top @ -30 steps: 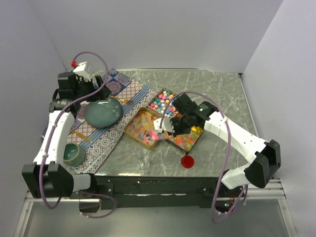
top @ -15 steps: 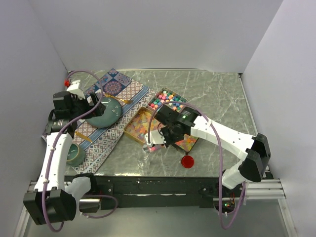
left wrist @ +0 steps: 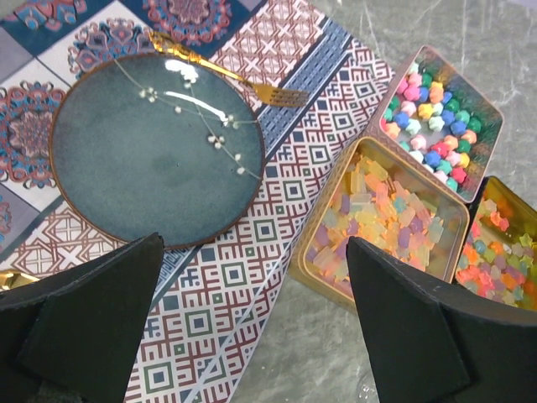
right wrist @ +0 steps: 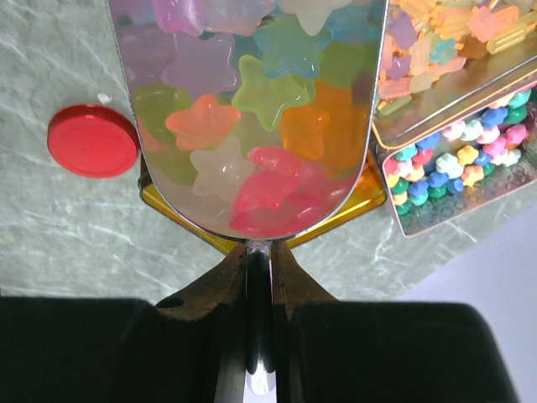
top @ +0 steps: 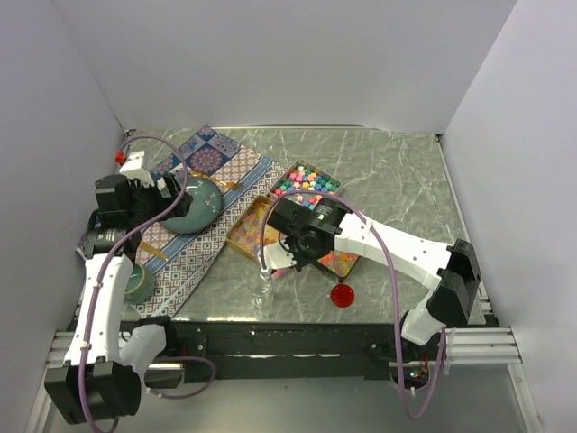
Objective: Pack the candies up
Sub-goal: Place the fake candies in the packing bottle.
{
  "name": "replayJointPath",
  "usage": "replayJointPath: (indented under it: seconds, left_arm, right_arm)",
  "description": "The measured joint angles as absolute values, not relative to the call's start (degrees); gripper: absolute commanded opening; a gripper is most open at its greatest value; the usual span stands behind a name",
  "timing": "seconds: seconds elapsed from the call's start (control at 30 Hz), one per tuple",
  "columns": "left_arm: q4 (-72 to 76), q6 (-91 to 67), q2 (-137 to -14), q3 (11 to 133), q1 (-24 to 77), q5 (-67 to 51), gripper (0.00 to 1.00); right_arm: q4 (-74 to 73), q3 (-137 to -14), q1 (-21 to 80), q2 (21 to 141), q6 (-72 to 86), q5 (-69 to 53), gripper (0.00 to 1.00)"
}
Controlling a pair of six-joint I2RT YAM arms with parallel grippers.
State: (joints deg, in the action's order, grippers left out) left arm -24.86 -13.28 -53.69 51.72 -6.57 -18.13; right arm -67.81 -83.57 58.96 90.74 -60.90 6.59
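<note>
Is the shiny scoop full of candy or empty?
Full. In the right wrist view, star-shaped candies fill the scoop from edge to edge.

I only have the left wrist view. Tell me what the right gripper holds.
Observer: The right gripper is shut on the handle of a scoop.
Operator: Report its load.
Observer: It is heaped with translucent star candies.
Operator: Name what stands nearest the scoop's tip.
Observer: A small clear glass, near the table's front edge in the top view.
</note>
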Motion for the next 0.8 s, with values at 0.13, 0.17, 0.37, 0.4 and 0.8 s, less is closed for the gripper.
replayJointPath:
  seconds: [0.13,0.17,0.37,0.4,0.8]
  left_arm:
    - [-23.7,-13.3,-52.0,51.2,-6.6,-18.2,0.97]
    - [-23.4,-13.3,-51.4,50.8,-6.6,-18.2,0.97]
    - [-23.0,-13.5,-49.5,48.7,-6.7,-18.7,0.97]
    - [-23.0,-13.5,-49.3,48.4,-6.7,-18.8,0.97]
    - [-21.7,-14.9,-46.9,47.2,-7.1,-20.4,0.97]
  right_arm:
    - [-68.7,-83.6,60.2,90.8,-60.9,8.9,0.0]
    - [-68.9,-83.6,60.5,90.8,-60.9,9.5,0.0]
    - [-70.3,-84.0,61.9,91.6,-60.6,12.5,0.0]
    - [-70.4,-84.3,62.3,91.8,-60.4,12.9,0.0]
    - [-73.6,-86.8,65.5,93.4,-58.9,17.4,0.0]
